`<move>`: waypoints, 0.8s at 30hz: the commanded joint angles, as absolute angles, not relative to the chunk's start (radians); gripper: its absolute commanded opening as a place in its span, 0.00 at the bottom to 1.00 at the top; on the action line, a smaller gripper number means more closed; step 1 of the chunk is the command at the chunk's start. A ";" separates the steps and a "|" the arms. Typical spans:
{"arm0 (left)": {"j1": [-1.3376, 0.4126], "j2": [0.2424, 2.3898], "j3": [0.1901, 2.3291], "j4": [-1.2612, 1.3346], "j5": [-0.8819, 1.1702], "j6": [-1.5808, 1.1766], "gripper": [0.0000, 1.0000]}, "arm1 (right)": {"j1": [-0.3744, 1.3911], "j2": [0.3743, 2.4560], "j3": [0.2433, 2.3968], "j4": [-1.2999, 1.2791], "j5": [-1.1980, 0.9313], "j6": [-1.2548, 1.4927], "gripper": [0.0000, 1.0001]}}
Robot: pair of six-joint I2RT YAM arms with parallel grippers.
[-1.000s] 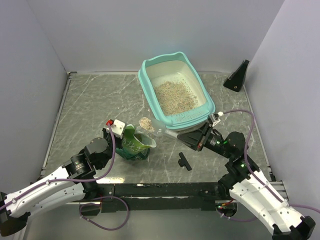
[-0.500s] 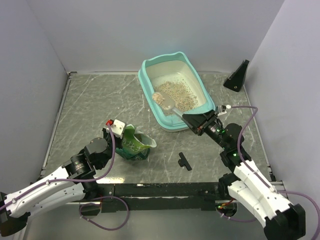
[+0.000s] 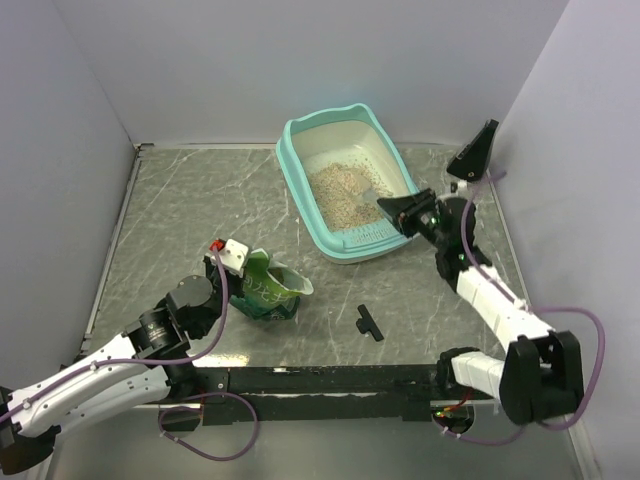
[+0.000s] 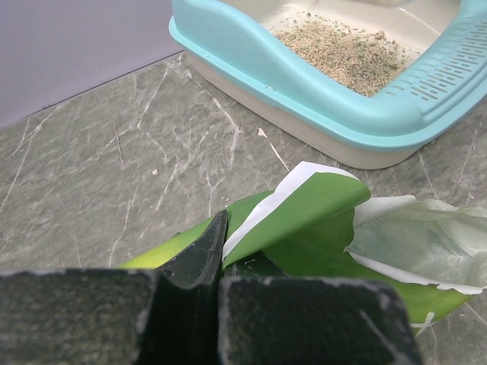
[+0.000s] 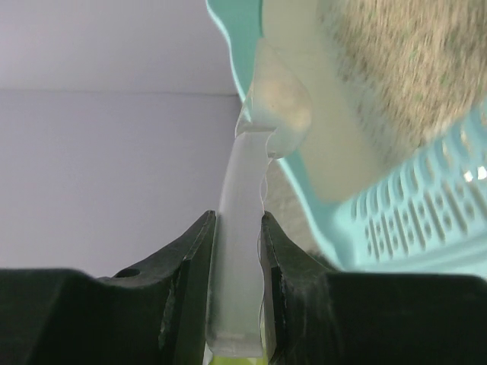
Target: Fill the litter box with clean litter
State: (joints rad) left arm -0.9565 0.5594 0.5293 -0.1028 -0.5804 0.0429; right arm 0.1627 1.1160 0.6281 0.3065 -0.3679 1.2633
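Note:
The litter box point(image 3: 292, 168), teal-rimmed with a cream pan, stands at the back centre. A heap of clean litter point(image 3: 342, 192) lies inside it. My right gripper point(image 3: 392, 212) hangs over the box's near right rim, shut on the handle of a translucent scoop point(image 5: 242, 228). The scoop's bowl point(image 5: 278, 106) is tipped over the pan, beside the litter point(image 5: 403, 68) and the rim point(image 5: 411, 220). My left gripper point(image 3: 238, 275) is shut on the edge of a green bag point(image 3: 268, 290) on the table. In the left wrist view the bag point(image 4: 304, 220) folds over one finger, with the box point(image 4: 304, 91) behind.
A small black part point(image 3: 367, 322) lies on the table in front of the box. A black triangular stand point(image 3: 477, 152) sits at the back right by the wall. Grey walls close in the left, back and right sides.
My right arm has carried the scoop from beside the green bag down and back over the litter box, and the scoop has turned over. The left arm and bag have not moved.

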 commanded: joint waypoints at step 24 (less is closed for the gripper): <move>-0.933 0.535 0.563 -0.114 -0.558 0.037 0.01 | 0.411 1.476 1.631 -0.775 0.183 0.258 0.00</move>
State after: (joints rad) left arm -0.9417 0.5446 0.5297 -0.1181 -0.5453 0.0410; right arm 0.3962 1.5803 1.6272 -0.7204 0.1177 0.3172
